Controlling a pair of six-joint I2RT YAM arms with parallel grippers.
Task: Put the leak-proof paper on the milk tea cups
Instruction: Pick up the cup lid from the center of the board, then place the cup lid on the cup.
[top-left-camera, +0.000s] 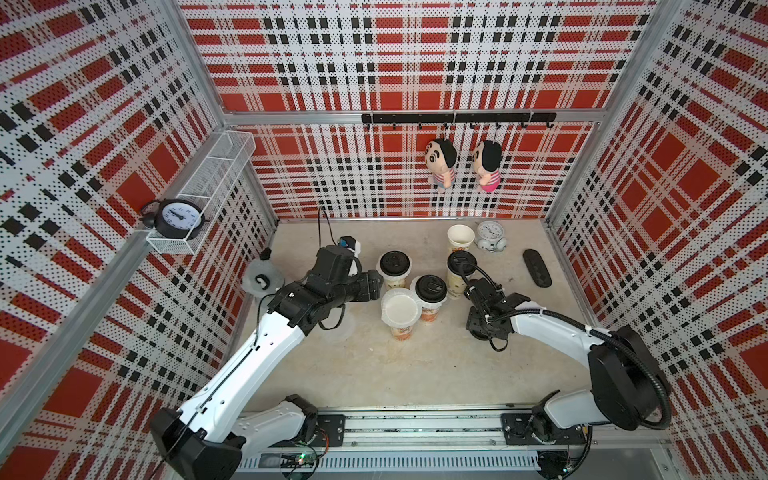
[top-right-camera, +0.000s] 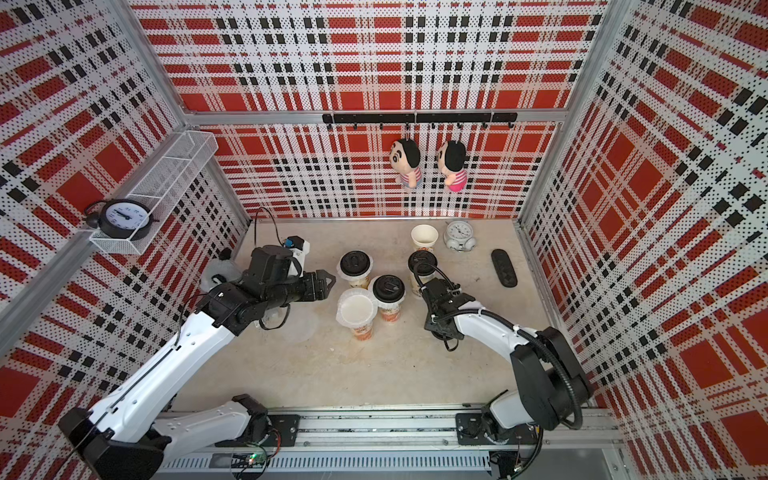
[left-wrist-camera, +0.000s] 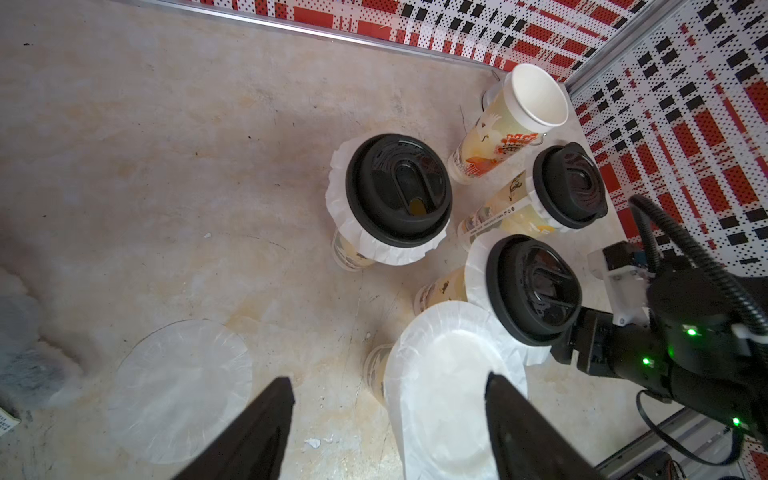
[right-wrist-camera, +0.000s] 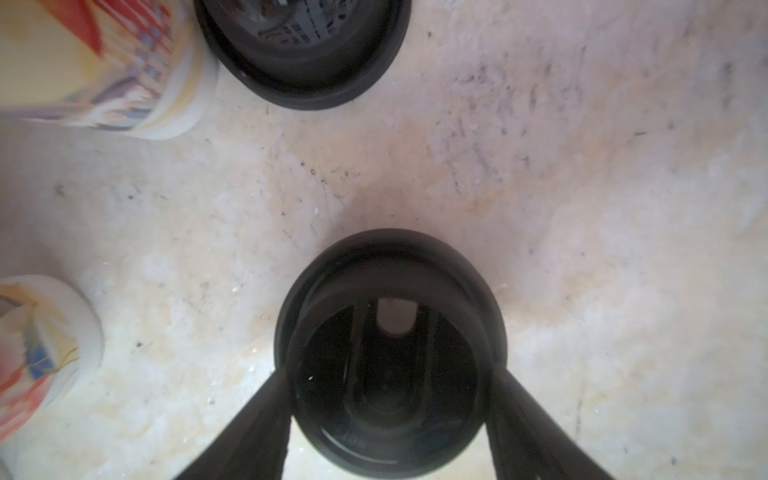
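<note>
My left claw (top-right-camera: 330, 286) hangs over the surface (top-right-camera: 374, 374) with its jaws apart, pointing toward three o'clock at the cups (top-right-camera: 388, 313). Five of them stand clustered. Three wear black lids (top-right-camera: 354, 262). The one at six o'clock has only a paper sheet (top-right-camera: 356, 309) across its mouth, and the open cup (top-right-camera: 424, 237) at twelve o'clock is uncovered. A loose sheet (top-right-camera: 300, 327) lies flat at eight o'clock of the cluster. My right wrist (top-right-camera: 442, 299) sits at three o'clock of it and hides the claw beneath.
</note>
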